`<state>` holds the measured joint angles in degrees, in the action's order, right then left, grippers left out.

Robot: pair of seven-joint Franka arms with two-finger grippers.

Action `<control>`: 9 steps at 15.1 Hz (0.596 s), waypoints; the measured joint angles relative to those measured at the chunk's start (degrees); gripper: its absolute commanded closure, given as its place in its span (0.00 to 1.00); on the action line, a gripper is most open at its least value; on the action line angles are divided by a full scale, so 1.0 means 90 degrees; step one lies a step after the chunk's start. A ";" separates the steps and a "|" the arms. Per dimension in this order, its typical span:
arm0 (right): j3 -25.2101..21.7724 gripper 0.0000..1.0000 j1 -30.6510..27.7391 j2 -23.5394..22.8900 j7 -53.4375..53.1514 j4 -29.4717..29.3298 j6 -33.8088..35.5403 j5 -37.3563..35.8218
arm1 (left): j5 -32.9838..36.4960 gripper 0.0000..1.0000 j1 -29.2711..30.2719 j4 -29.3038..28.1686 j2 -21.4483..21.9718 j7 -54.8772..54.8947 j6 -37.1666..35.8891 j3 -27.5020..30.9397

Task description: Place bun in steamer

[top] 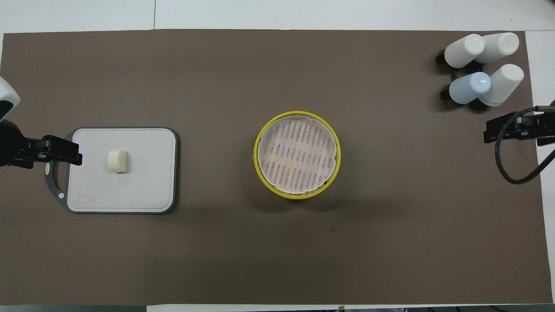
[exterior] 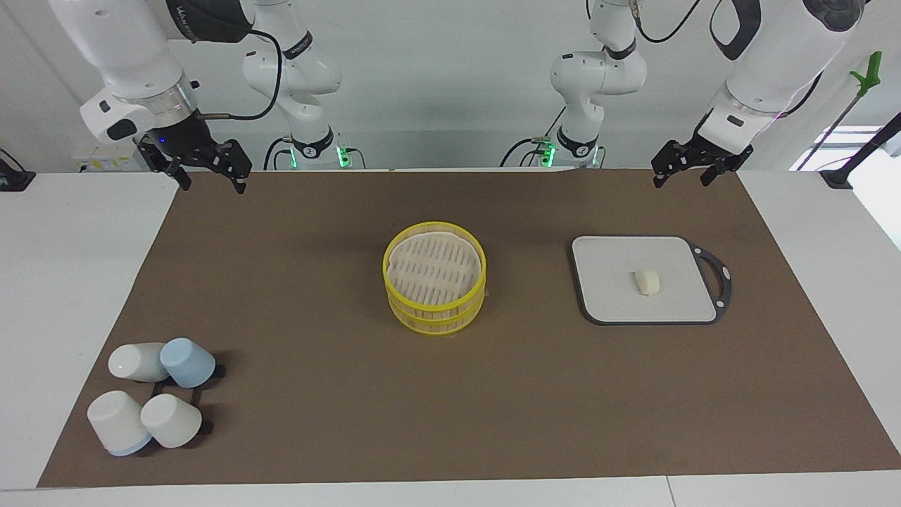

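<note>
The bun (exterior: 648,282) is a small cream-white lump lying on a grey rectangular board (exterior: 612,282) toward the left arm's end of the table; it also shows in the overhead view (top: 117,161). The steamer (exterior: 433,308) has yellow rims and stacked tiers. It stands at the middle of the brown mat with a pale slatted floor and nothing in it; its rim shows in the overhead view (top: 338,156). My left gripper (exterior: 681,180) is open and empty, raised by the board's handle end (top: 65,151). My right gripper (exterior: 211,184) is open and empty, raised at the right arm's end (top: 490,132).
Several white and pale blue cups (exterior: 151,394) lie on a black rack at the right arm's end, farther from the robots than the steamer; they also show in the overhead view (top: 481,65). The board (top: 147,173) has a dark handle loop at its outer end.
</note>
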<state>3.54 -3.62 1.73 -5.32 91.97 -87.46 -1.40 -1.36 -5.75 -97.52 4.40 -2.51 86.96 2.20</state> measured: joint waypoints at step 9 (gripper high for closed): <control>0.0001 0.00 0.0284 -0.0009 0.0074 0.0009 -0.0189 0.0128 | 0.0000 0.00 0.0001 0.0000 0.0000 0.0000 0.0000 0.0010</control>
<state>3.54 -1.06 1.65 -4.65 92.05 -89.16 -0.25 -1.36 -5.74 -97.52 4.40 -2.51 86.96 2.30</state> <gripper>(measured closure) 0.000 0.000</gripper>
